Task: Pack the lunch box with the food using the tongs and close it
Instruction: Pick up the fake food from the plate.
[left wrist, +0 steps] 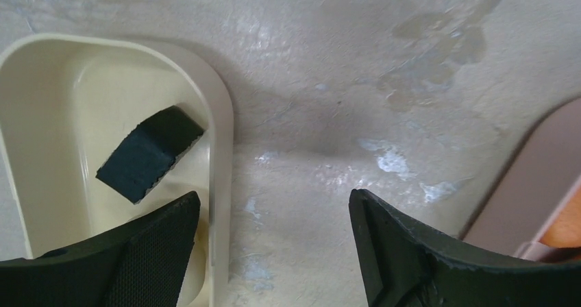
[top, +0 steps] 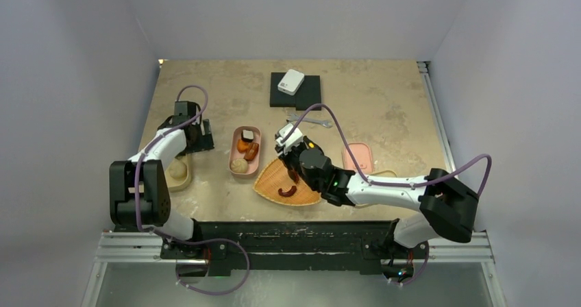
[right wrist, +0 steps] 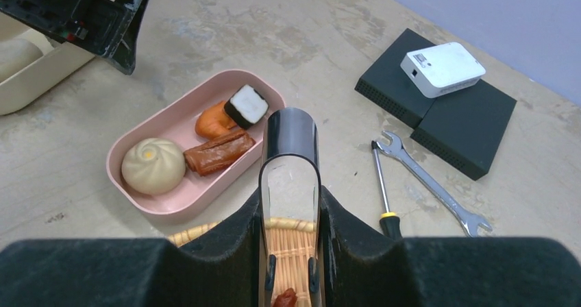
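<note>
**Lunch-packing, mid-task.** The slim dark tongs (right wrist: 291, 139) stand clamped in my right pincer (right wrist: 291, 207). Its fingers are narrowed onto the two thin arms just below the joined end, and the tips point down into the wicker tray (top: 268, 183). A curved brown sausage (top: 288, 191) lies on that tray. A reddish-brown end shows between the tong tips in the right wrist view, but I cannot tell whether it is pinched or only bracketed.

Just beside the tray sits the open pink lunch box (right wrist: 175, 207). It carries a round beige bun (right wrist: 153, 166), a brown ribbed piece (right wrist: 219, 151), an orange piece (right wrist: 212, 122) and a black-and-white piece (right wrist: 246, 105). Its pink lid (top: 358, 157) lies on the table (top: 384, 101) on the tray's other side.

My left pincer (left wrist: 274, 211) hangs wide and empty beside a cream box (left wrist: 223, 115) that holds a black piece (left wrist: 151, 153).

The likeliest upset, as I judge it, is the sausage squirting from the thin tips, since it is curved and smooth. The tongs could also pivot in the fingers under a hard squeeze. A low carry could catch the tray rim or nudge the light box. A piece perched on the others could keep the lid from seating.
</note>
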Tool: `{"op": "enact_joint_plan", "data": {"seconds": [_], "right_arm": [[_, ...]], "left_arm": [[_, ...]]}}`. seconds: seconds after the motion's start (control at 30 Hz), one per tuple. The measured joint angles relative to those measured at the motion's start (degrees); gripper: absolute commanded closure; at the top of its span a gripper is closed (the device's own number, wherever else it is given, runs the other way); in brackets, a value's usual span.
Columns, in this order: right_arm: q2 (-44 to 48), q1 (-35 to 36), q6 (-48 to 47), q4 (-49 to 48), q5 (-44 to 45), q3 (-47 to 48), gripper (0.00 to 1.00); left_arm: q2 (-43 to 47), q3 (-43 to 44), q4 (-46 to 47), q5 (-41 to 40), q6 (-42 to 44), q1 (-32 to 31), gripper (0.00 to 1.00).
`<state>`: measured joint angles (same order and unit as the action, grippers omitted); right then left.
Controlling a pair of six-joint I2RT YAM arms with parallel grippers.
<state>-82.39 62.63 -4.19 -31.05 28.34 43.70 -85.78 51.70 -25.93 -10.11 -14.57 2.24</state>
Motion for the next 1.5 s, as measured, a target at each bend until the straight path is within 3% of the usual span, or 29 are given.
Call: {"op": "enact_joint_plan", "data": {"seconds": [0.13,0.27,0.47,0.63,0.87,1.03,1.23,1.5], "right_arm": [[0.1,0.0,0.0,-0.3,-1.1,-1.1,0.70],[0.1,0.0,0.1,-0.8,-1.2,-1.5,0.76],[0.1,0.0,0.4,-1.6,-2.0,-1.8,1.00],[0.1,0.0,1.0,-1.6,-2.2,-1.9,1.00],[1.9,0.0,2.8,-1.6,-2.0,-2.5,1.00],[2.3,0.0,5.2,-1.5,-0.6,-3.0,1.00],[2.5,0.0,7.6,-1.4,2.1,-3.9,0.78],[4.1,0.0,9.3,-1.7,3.7,-5.4,0.66]], "left_arm": [[-1.2,0.1,-1.3,-1.7,0.0,0.0,0.26],[-3.1,1.0,-1.9,-2.5,0.0,0.0,0.46],[-6.0,1.3,-2.5,-2.1,0.2,0.0,0.78],[-6.1,1.5,-2.5,0.7,0.3,0.0,1.00],[-6.3,1.9,-1.7,6.8,-0.3,-0.9,1.00],[-6.3,2.7,-0.2,10.3,-2.8,-5.5,1.00],[-8.2,5.7,3.2,14.8,-6.2,-11.3,1.00],[-9.1,6.1,5.0,17.0,-7.4,-11.7,1.00]]}}
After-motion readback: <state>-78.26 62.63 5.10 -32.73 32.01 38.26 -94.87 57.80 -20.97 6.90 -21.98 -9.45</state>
